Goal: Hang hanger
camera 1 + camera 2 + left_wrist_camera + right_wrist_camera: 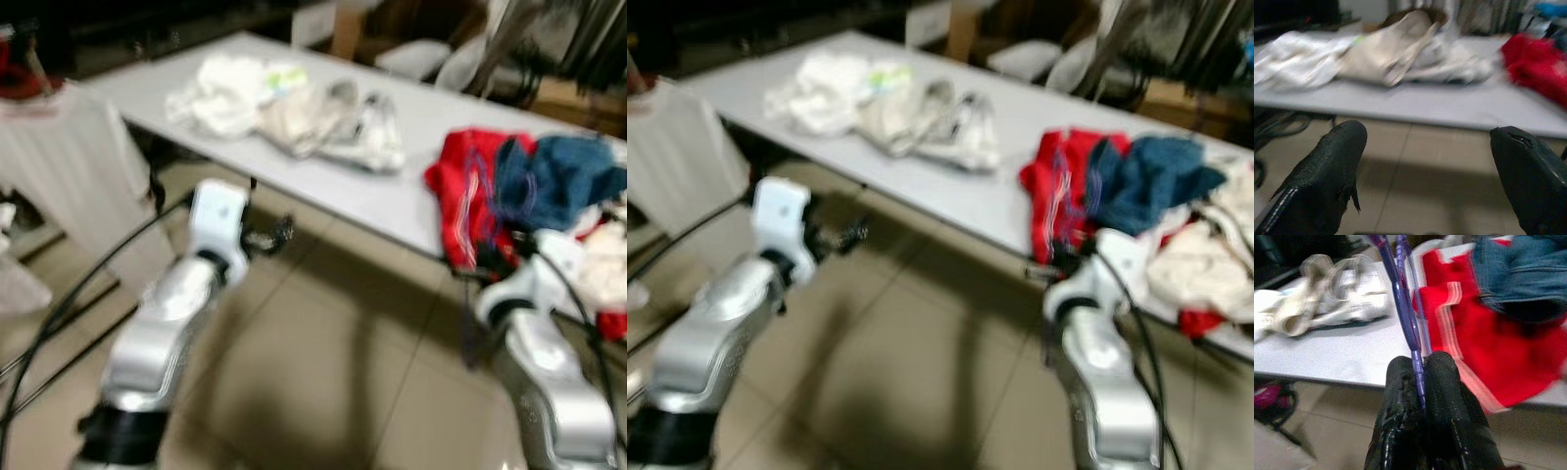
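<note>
A thin purple hanger (1403,308) is pinched between the black fingers of my right gripper (1418,363), which is shut on it. The hanger's rods run out over a red garment (1459,328) and a blue denim piece (1520,274) at the near edge of the grey table (392,196). From the head views, which are blurred, the right gripper (1043,272) is at that table edge, just below the red garment (460,186). My left gripper (1427,142) is open with nothing between its fingers, held above the tiled floor before the table; it also shows as left gripper (274,235).
White and beige clothes (284,108) lie in a heap mid-table. More light garments (1195,264) lie on the table's right end. A white cloth-covered stand (69,166) and black cables (59,313) are at the left. Tiled floor (333,362) lies between my arms.
</note>
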`<state>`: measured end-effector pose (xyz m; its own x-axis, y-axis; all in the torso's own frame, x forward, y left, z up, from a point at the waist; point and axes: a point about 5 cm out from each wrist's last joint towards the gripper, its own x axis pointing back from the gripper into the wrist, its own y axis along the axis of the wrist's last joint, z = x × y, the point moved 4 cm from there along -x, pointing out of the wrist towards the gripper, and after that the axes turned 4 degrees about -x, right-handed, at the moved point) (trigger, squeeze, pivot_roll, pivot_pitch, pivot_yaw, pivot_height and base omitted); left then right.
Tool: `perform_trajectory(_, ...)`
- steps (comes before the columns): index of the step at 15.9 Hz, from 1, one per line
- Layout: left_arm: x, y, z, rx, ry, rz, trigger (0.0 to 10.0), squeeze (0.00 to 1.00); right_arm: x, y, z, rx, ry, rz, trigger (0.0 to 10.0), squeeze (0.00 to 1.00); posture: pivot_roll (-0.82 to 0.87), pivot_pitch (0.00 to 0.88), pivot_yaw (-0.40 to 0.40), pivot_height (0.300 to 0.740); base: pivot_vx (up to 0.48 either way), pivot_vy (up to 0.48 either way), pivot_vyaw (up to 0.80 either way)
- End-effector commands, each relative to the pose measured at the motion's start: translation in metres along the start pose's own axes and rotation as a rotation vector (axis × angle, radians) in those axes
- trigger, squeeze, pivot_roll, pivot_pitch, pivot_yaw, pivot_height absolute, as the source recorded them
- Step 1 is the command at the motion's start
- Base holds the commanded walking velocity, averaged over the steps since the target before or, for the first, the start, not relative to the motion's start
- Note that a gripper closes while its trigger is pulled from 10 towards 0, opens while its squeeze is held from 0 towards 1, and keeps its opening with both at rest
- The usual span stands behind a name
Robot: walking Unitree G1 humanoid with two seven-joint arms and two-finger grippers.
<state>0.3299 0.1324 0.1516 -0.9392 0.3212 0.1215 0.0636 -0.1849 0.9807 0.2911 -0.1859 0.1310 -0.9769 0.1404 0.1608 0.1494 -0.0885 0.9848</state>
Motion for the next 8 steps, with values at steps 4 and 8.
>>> perform_trajectory(4, -0.004, 0.006, -0.006, -0.005, -0.026, -0.026, 10.0, 0.00, -0.001, -0.001, -0.016, 0.055, -0.062, -0.022, 10.0, 0.00, -0.06, 0.000, -0.033, 0.740, 0.000, 0.323, -0.20)
perform_trajectory(8, 0.000, -0.003, 0.003, 0.014, 0.012, -0.016, 10.0, 0.00, -0.005, 0.006, -0.002, 0.069, 0.011, -0.062, 10.0, 0.00, -0.05, 0.000, -0.041, 0.740, 0.000, 0.322, -0.80)
